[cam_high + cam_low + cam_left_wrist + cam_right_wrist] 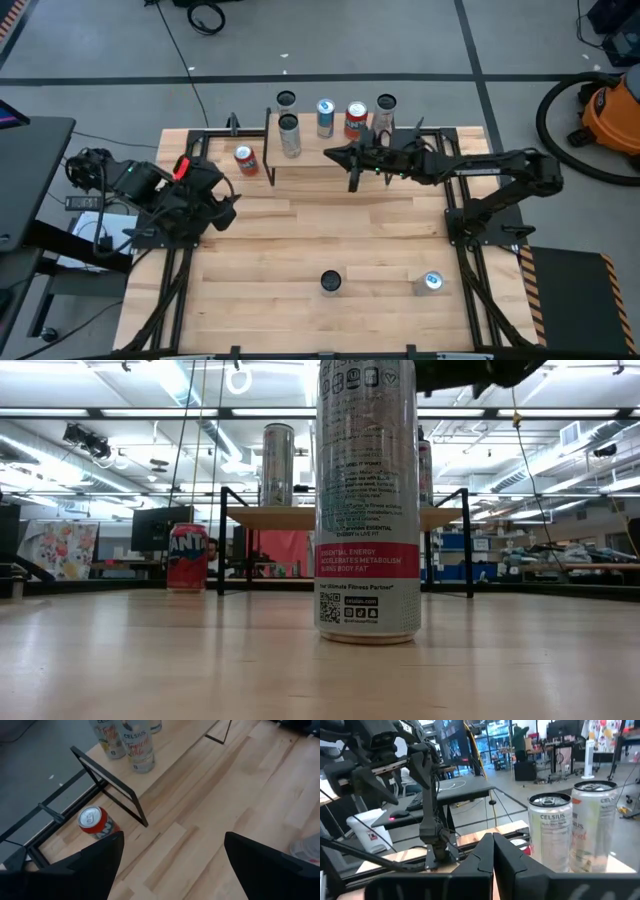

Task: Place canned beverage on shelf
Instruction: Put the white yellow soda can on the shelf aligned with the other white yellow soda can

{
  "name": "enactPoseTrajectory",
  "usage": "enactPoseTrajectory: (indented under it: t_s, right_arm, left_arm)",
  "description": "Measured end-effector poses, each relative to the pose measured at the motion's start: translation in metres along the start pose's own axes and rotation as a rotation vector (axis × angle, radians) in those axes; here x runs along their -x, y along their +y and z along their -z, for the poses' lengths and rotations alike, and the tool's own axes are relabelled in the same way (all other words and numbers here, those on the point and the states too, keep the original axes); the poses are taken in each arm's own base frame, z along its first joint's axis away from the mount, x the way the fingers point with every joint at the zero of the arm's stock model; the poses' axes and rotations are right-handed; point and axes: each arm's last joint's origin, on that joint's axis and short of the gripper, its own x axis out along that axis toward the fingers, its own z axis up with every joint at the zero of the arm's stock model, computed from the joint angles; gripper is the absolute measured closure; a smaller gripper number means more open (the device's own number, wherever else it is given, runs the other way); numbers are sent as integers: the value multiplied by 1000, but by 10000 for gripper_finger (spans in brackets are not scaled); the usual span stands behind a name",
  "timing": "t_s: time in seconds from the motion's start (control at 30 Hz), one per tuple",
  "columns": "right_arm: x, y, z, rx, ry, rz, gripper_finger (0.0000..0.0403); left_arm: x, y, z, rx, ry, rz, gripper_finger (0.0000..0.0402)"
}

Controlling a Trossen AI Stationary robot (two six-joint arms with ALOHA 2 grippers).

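Note:
The shelf [310,150] stands at the table's far side on black legs and carries several cans, among them a silver one [289,135] and a red one [356,120]. In the right wrist view two Celsius cans [550,832] stand just beyond my fingers. A red can [245,160] stands on the table left of the shelf. Two more cans [331,283] [432,283] stand near the front edge. My right gripper [335,155] hovers level over the shelf's near edge, shut and empty [493,855]. My left gripper [215,195] hangs open over the table's left part [170,865], tilted down toward the red can [95,822].
In the low view, the front can [367,500] fills the middle and hides part of the shelf [280,517]. The shelf's black frame leg [112,787] stands between my left gripper and the shelf cans. Bare wood lies in the table's middle [330,220].

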Motion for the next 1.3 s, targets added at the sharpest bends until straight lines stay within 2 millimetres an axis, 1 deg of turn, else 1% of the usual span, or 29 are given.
enactPoseTrajectory:
  t_s: [0.27, 0.4, 0.53, 0.67, 0.8, 0.9, 0.97, 1.07, 1.2, 1.3]
  right_arm:
    - [-27, -5, 21, 61, -88, -8, 396]
    - [-45, -11, 28, 68, -67, -18, 396]
    - [-67, -11, 25, 105, -69, -39, 396]
    - [-82, -11, 23, 127, -60, -25, 396]
    - [-97, -13, 26, 136, -47, -19, 396]
    - [-107, -15, 32, 132, -24, 0, 396]
    - [-112, -18, 37, 132, -10, 21, 396]
    - [-118, -21, 39, 132, -10, 36, 396]
    - [-118, -24, 36, 134, -17, 108, 396]
    - [-118, -26, 35, 134, -15, 114, 396]
  left_arm:
    - [-5, -6, 13, -8, -19, -13, 44]
    - [-12, -9, 20, 7, -31, -37, 44]
    - [-17, -14, 22, 32, -41, -26, 44]
    - [-17, -18, 22, 41, -53, -6, 44]
    - [-16, -18, 23, 34, -59, -3, 44]
    - [-16, -18, 22, 11, -61, -6, 44]
    - [-16, -18, 23, -2, -60, -8, 44]
    - [-16, -18, 23, -9, -59, -9, 44]
    - [-16, -17, 23, -25, -59, -10, 44]
    - [-16, -18, 23, -25, -59, -10, 44]
